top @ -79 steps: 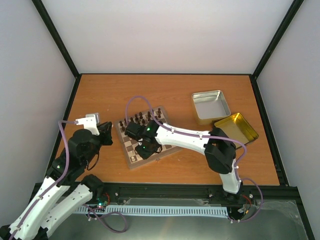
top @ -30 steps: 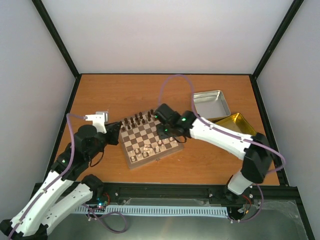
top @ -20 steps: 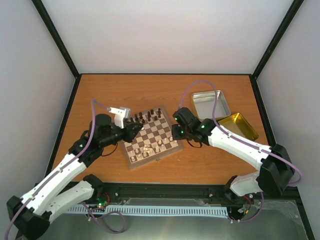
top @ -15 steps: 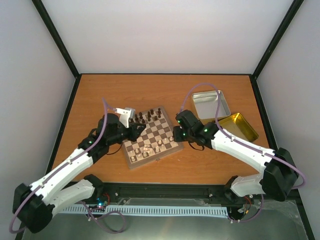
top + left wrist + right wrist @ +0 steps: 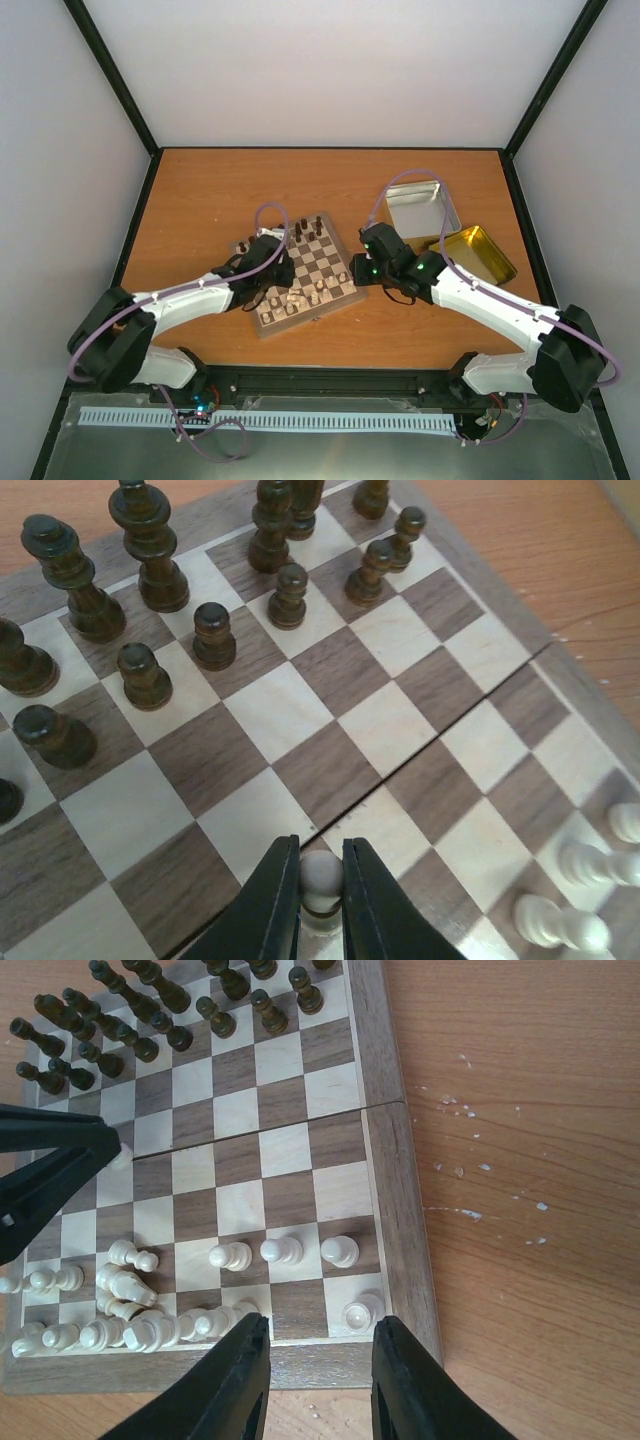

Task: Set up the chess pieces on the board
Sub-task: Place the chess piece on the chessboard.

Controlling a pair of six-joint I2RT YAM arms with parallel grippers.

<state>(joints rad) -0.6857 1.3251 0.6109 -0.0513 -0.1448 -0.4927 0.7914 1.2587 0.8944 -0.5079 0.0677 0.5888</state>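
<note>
The left gripper (image 5: 321,863) pinches one cream pawn (image 5: 321,876) at the board (image 5: 250,705)'s centre seam. The right gripper (image 5: 320,1326) hangs partly open and empty. Remaining chess pieces (image 5: 130,1332) crowd the near rows, several apparently toppled and unplaced.

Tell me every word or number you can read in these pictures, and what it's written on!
None: no words, numbers or signs can be read in any view.
The chessboard has plain squares only, with no letters or numbers along its rim.
The silver tin and the gold tin show no label.
The pale pawn pinched in the left fingers is blank too.
</note>
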